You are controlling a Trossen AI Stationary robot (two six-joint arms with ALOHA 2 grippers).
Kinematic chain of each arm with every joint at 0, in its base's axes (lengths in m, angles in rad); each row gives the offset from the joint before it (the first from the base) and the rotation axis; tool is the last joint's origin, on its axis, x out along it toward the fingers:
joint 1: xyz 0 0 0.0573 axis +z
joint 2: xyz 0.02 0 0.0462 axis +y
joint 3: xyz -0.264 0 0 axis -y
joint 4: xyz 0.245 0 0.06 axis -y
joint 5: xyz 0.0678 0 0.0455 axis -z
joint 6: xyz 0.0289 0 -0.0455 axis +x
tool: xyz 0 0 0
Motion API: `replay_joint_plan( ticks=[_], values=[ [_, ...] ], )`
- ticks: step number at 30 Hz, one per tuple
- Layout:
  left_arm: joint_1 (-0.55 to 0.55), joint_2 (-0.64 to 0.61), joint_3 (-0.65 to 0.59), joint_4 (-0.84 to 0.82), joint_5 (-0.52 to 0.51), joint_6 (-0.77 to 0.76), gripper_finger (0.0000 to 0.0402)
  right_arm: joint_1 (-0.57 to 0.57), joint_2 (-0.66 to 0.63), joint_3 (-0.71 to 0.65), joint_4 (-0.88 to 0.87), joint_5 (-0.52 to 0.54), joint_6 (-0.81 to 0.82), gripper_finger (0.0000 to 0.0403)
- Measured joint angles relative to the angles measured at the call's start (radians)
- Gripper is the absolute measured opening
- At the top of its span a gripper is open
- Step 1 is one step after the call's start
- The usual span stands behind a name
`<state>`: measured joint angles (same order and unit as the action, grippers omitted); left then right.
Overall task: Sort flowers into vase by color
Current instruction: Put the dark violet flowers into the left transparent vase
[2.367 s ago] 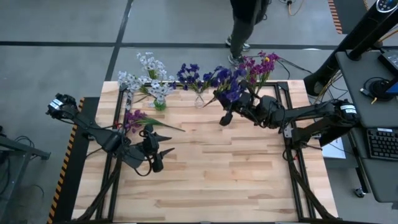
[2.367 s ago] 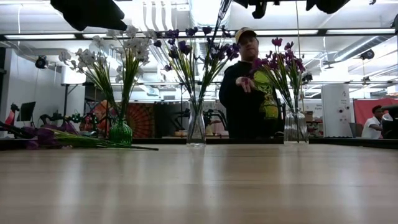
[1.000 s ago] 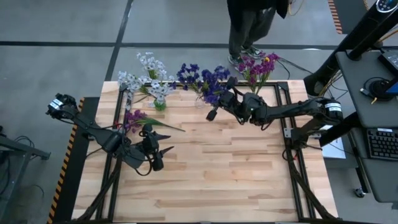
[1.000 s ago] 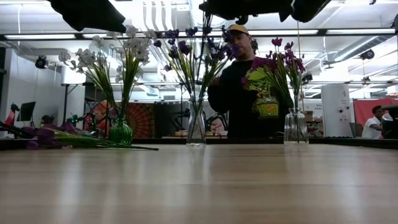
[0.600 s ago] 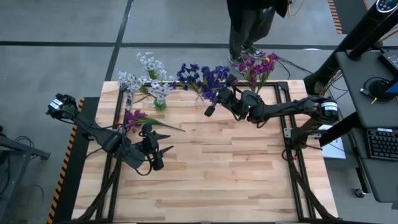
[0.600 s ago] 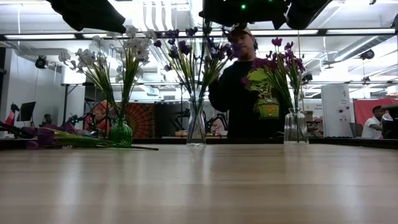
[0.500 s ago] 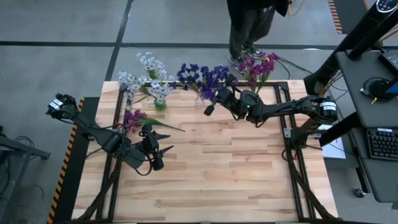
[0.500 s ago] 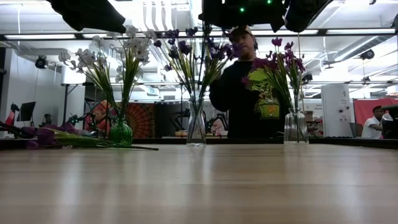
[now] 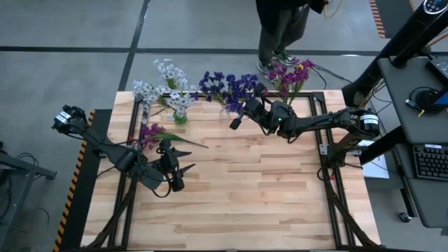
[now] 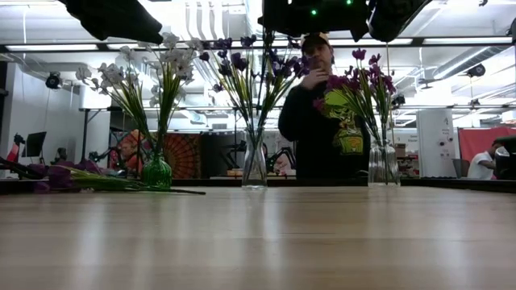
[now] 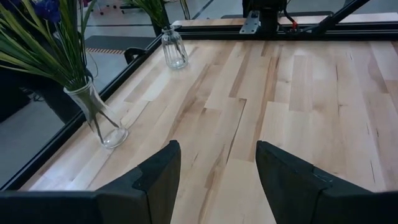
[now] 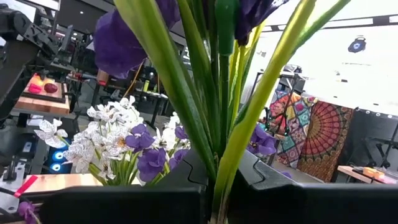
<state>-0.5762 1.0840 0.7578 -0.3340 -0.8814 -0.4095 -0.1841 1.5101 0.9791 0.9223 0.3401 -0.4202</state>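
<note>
Three vases [image 9: 224, 112] at far edge (table [image 9: 280, 203] open)

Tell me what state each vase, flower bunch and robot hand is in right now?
Green vase: upright, holding white flowers.
Middle clear vase: upright, holding dark blue-violet flowers.
Right clear vase: upright, holding magenta flowers.
Loose magenta sprigs: lying flat on the table.
Left gripper: jaws open, empty.
Right gripper: above the middle vase, jaws closed on green stems.

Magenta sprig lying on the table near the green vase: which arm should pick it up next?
Left. The left gripper is open and empty, close to the magenta sprig on the table's left side. The right gripper is busy at the middle vase, with dark blue-violet stems between its fingers.
</note>
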Motion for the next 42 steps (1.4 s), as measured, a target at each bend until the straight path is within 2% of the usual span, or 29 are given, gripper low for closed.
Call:
replay_joint_plan(
  ticks=[31, 42],
  values=[
    [0.0, 0.0, 0.0, -0.004, -0.002, 0.0, 0.0191, -0.01, -0.001, 0.0, 0.002, -0.002, 0.003, 0.0013],
    [0.0, 0.0, 0.0, -0.004, -0.003, 0.0, 0.0191, -0.029, -0.001, -0.001, 0.002, -0.007, 0.061, 0.0013]
  ],
)
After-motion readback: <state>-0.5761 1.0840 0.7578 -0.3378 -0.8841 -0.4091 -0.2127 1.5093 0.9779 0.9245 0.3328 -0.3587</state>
